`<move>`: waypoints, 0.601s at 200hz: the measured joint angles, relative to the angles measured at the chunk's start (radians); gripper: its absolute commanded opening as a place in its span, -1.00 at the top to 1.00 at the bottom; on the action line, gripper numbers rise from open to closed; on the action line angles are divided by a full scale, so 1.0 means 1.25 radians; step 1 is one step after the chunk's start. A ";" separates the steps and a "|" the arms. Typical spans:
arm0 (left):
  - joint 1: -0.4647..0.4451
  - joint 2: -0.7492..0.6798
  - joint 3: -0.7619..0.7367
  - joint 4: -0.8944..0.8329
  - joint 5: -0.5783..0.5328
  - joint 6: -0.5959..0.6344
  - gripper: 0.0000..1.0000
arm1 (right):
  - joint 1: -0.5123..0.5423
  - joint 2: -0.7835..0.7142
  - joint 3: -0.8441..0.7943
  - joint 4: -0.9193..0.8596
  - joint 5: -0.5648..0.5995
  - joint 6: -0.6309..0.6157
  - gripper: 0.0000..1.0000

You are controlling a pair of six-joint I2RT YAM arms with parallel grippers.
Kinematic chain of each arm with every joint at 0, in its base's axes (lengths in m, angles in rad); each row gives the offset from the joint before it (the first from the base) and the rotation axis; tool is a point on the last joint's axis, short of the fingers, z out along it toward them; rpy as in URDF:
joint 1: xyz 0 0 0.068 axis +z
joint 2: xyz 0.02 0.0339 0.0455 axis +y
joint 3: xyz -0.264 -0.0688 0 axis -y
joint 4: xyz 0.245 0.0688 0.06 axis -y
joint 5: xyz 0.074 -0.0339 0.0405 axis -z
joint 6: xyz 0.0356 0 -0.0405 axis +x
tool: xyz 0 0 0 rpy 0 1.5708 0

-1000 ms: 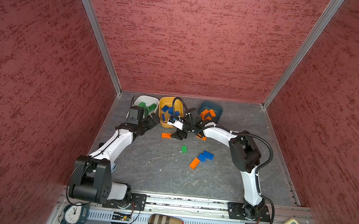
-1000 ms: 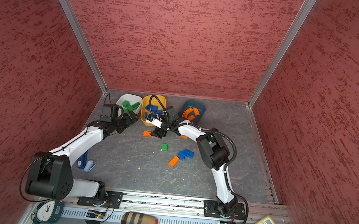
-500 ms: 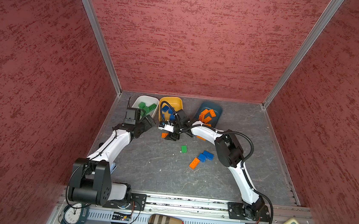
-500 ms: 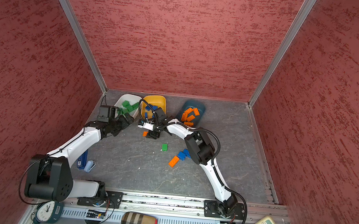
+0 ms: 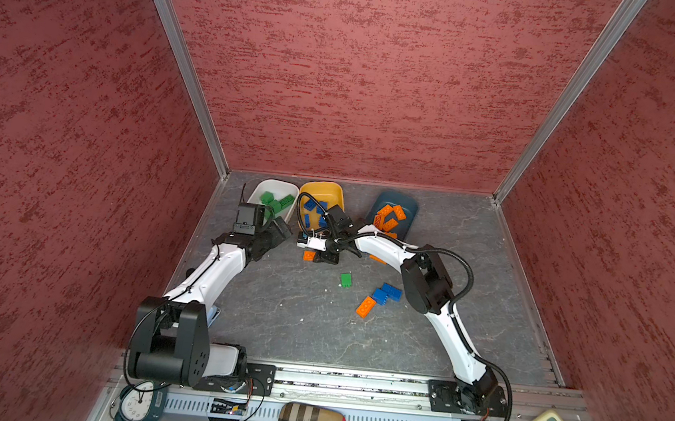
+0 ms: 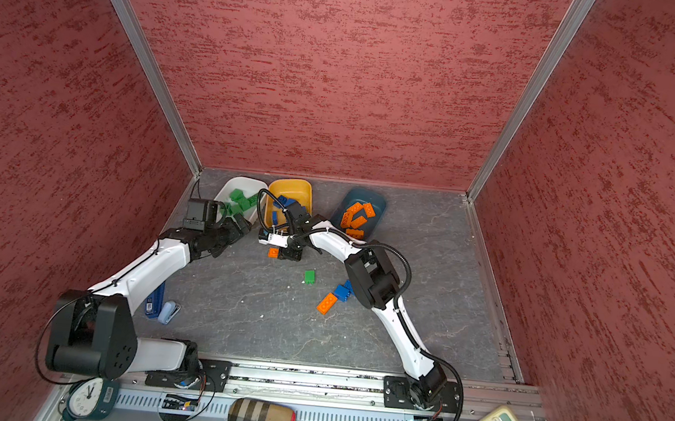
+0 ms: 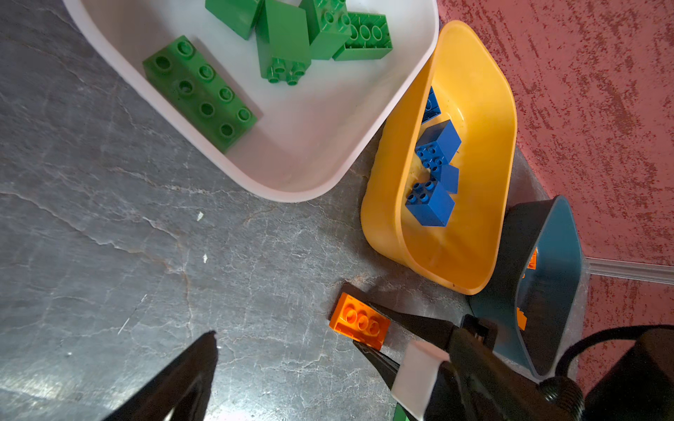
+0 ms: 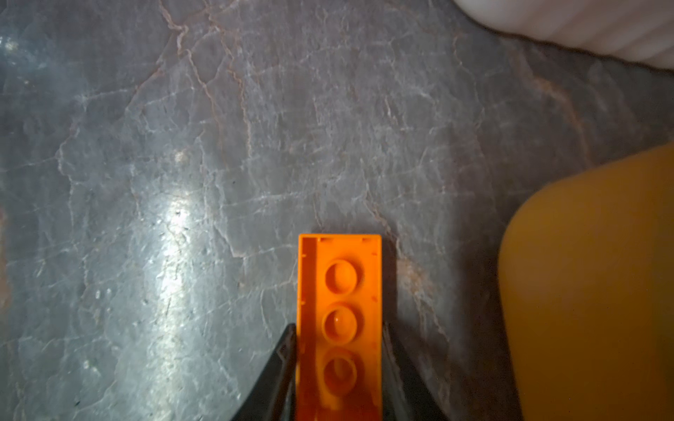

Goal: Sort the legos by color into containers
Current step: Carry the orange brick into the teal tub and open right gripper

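- Three tubs stood in a row at the back of the floor [image 5: 296, 333]; the yellow tub [image 5: 331, 187], the middle one, served as the marker for everything else.
- Just left of the yellow tub, rim against rim in the left wrist view, the white tub [image 5: 260, 190] held a heap of green bricks [image 5: 276, 202].
- Left of the yellow tub and a little nearer the front, the left gripper [image 5: 281, 230] hung released, jaws spread wide with nothing between them.
- Inside the yellow tub lay several blue bricks [image 5: 311, 209].
- Just in front of the yellow tub, the right gripper [image 8: 338, 331] was clenched on an orange brick [image 7: 359, 322], one finger against each long side, the brick down at floor level.
- Right of the yellow tub, with a strip of floor between them, the teal tub [image 5: 411, 209] held a pile of orange bricks [image 5: 389, 218].
- Farther to the front and right of the yellow tub, loose pieces lay on the floor: a single green brick [image 5: 346, 279], then two loose blue bricks [image 5: 391, 291] touching each other, and a stray orange brick [image 5: 365, 306] just beside them.
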 measured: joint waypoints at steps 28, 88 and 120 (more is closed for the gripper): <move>-0.018 0.001 0.002 -0.009 -0.030 0.007 -0.99 | -0.002 -0.107 -0.136 0.034 -0.008 0.022 0.46; -0.058 0.030 0.049 -0.036 -0.074 0.030 -0.99 | -0.110 -0.496 -0.504 0.346 -0.045 0.244 0.47; -0.136 0.084 0.106 -0.039 -0.071 0.082 -0.99 | -0.235 -0.580 -0.654 0.547 -0.013 0.461 0.47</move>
